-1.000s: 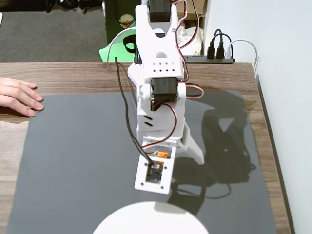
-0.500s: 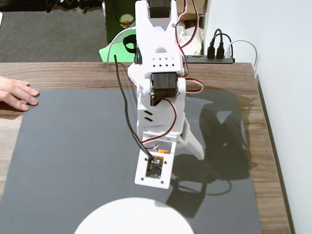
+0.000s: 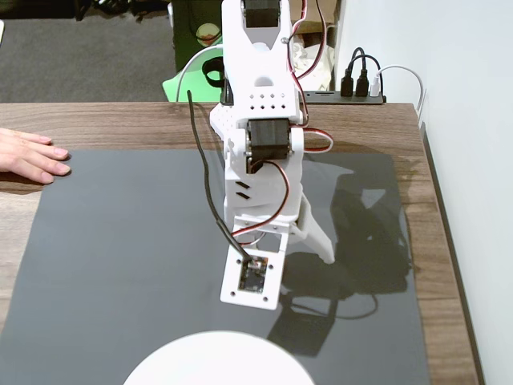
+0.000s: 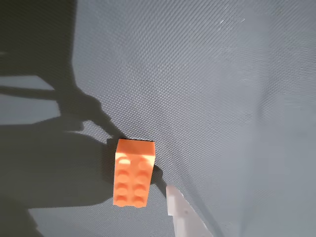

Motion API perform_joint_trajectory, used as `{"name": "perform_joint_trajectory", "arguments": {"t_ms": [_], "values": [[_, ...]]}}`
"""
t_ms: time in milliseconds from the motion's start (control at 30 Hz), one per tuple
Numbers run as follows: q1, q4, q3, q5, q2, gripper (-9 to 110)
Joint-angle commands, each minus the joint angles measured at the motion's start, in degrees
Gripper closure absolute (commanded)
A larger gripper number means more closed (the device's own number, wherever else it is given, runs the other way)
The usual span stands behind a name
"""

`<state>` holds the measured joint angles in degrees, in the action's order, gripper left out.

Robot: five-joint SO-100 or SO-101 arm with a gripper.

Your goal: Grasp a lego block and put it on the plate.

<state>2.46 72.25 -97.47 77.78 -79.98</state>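
The orange lego block (image 4: 132, 173) lies studs up on the dark mat in the wrist view, low and left of centre. One white fingertip (image 4: 173, 197) stands just to its right, with a thin gap between them; the other finger is out of that view. In the fixed view my gripper (image 3: 298, 255) points down at the mat with one finger (image 3: 322, 239) spread out to the right, so it is open and holds nothing. The arm hides the block in the fixed view. The white plate (image 3: 218, 359) lies at the bottom edge, just in front of the gripper.
A person's hand (image 3: 32, 154) rests on the wooden table at the left edge of the dark mat (image 3: 120, 257). A power strip with plugs (image 3: 353, 95) sits at the back right. The table's right edge (image 3: 437, 208) runs close to the mat.
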Motion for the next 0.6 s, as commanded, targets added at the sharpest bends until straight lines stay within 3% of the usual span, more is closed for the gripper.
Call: {"name": "perform_joint_trajectory", "arguments": {"t_ms": [0, 433, 567], "values": [[-0.7, -1.1, 0.1, 0.1, -1.7, 59], [0.4, -3.7, 1.1, -3.4, 1.5, 59], [1.8, -4.0, 1.1, -4.7, 2.3, 67]]}}
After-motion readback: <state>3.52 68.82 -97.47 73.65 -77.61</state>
